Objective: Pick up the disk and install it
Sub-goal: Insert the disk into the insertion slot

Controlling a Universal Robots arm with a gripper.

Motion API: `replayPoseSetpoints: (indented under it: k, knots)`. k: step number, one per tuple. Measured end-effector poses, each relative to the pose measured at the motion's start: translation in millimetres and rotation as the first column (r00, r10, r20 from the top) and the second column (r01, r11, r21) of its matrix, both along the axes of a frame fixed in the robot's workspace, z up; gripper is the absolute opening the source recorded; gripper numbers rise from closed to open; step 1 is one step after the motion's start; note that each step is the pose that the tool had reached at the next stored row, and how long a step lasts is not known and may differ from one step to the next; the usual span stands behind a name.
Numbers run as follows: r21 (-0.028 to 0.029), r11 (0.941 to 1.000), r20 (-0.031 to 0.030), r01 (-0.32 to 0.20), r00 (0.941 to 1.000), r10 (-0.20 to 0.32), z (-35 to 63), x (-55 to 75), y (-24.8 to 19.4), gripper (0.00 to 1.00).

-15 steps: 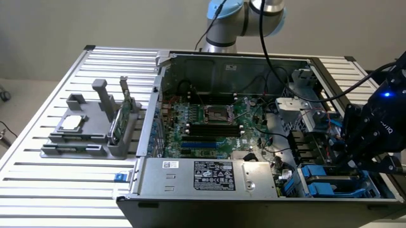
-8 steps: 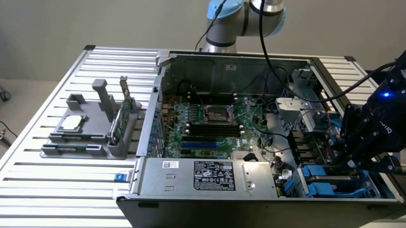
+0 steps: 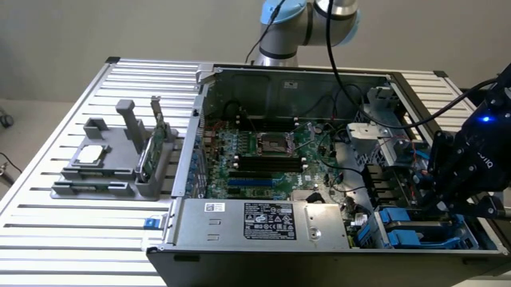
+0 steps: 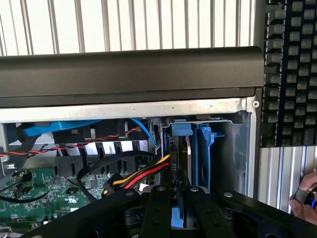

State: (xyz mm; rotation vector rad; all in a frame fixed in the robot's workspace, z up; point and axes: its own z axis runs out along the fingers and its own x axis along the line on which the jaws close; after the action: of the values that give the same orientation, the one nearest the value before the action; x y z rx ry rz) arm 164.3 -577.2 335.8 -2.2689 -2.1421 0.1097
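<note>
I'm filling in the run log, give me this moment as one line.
stage: install | gripper: over drive bay, computer case's corner | disk: edge-on, in blue carrier, between the fingers | bay: blue cage | hand near keyboard

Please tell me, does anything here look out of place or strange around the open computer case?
One thing stands out: a person's hand shows beside the computer case, near a keyboard, while the gripper is low at the blue disk carriers. Inside the case nothing looks spilled or broken.
</note>
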Motion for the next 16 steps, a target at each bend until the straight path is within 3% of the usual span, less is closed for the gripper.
replayPoseSetpoints:
  k: [16]
  knots:
    - [-0.0032, 1.0, -0.0084, 0.0, 1.0, 0.0, 3.2, 1.4, 0.1, 0.16]
